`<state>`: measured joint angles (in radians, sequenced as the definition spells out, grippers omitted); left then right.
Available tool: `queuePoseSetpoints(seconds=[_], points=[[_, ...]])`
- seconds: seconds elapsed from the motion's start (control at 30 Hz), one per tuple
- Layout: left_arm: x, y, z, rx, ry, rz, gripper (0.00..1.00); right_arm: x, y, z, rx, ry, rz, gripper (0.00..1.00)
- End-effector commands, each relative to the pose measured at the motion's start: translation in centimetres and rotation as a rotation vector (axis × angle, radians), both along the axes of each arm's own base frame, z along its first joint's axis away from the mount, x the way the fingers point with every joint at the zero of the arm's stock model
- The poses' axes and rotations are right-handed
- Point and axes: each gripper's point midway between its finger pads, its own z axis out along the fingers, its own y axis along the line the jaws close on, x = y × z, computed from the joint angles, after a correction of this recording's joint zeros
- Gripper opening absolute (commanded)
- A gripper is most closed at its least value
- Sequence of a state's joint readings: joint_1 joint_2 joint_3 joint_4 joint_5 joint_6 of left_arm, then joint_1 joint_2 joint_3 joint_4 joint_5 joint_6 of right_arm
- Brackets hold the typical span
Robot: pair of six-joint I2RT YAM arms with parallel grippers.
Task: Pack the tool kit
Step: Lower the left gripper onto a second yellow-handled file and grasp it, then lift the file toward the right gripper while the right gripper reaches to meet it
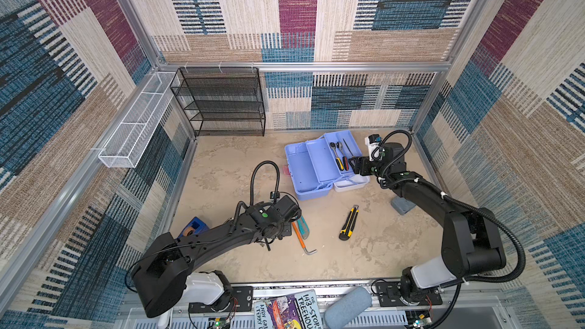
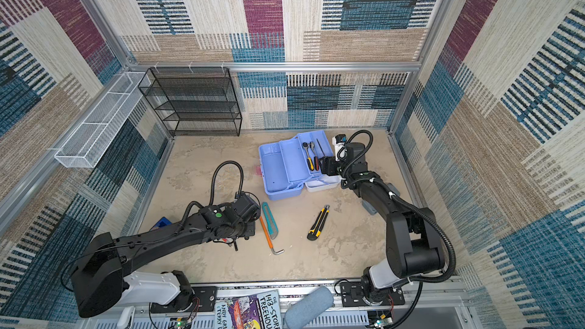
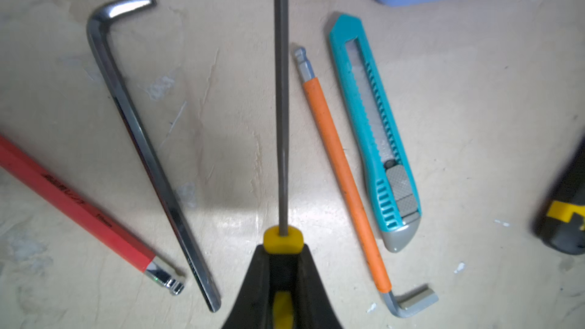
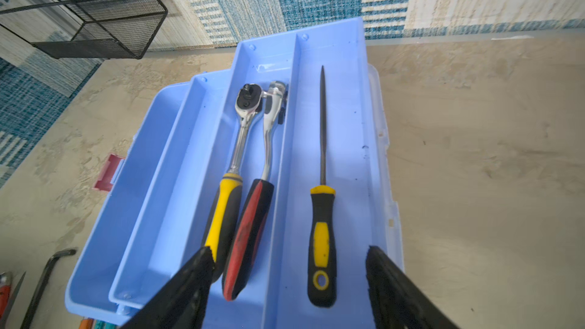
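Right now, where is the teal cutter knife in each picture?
In a top view: teal utility knife beside the orange-sleeved hex key.
In a top view: same spot, clearer.
Left wrist: beside that hex key.
Right wrist: not clearly seen.
Shared landmark: lavender-blue tool box.

Black left arm (image 1: 218, 237) and right arm (image 1: 433, 199) are wearing white base shells (image 1: 202, 288); ribbed black cables (image 1: 266, 162) are looping above each wrist; right gripper (image 4: 288, 248) is showing black wedge fingers (image 4: 186, 283).
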<state>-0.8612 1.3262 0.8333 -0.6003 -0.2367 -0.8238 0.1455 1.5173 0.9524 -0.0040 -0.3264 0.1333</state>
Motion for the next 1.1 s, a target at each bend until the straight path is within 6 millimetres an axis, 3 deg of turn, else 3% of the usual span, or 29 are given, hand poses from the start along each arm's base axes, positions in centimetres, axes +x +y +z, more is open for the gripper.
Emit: queuePoseSetpoints(seconds=[0.0, 0.23, 0.47, 0.67, 0.87, 1.07], points=[[1.8, -0.8, 2.0, -0.003, -0.112, -0.057, 0.0, -0.6, 1.7, 1.0, 0.111, -0.008, 0.062, 0.76], [3.7, -3.4, 4.5, -0.058, -0.191, -0.127, 0.0, -1.5, 2.4, 1.3, 0.169, -0.001, 0.06, 0.75], [5.7, -5.8, 6.3, -0.117, -0.25, -0.158, 0.0, -2.3, 1.7, 1.3, 0.163, 0.002, 0.016, 0.76], [7.4, -9.5, 8.3, -0.24, -0.309, -0.228, 0.0, -3.8, 2.9, 1.5, 0.226, 0.013, 0.066, 0.73], [8.2, -13.1, 8.9, -0.311, -0.295, -0.315, 0.0, -5.2, 4.6, 2.7, 0.282, -0.001, 0.118, 0.72], [8.7, -15.1, 9.3, -0.377, -0.296, -0.338, 0.0, -5.9, 6.7, 3.4, 0.331, 0.003, 0.163, 0.68]])
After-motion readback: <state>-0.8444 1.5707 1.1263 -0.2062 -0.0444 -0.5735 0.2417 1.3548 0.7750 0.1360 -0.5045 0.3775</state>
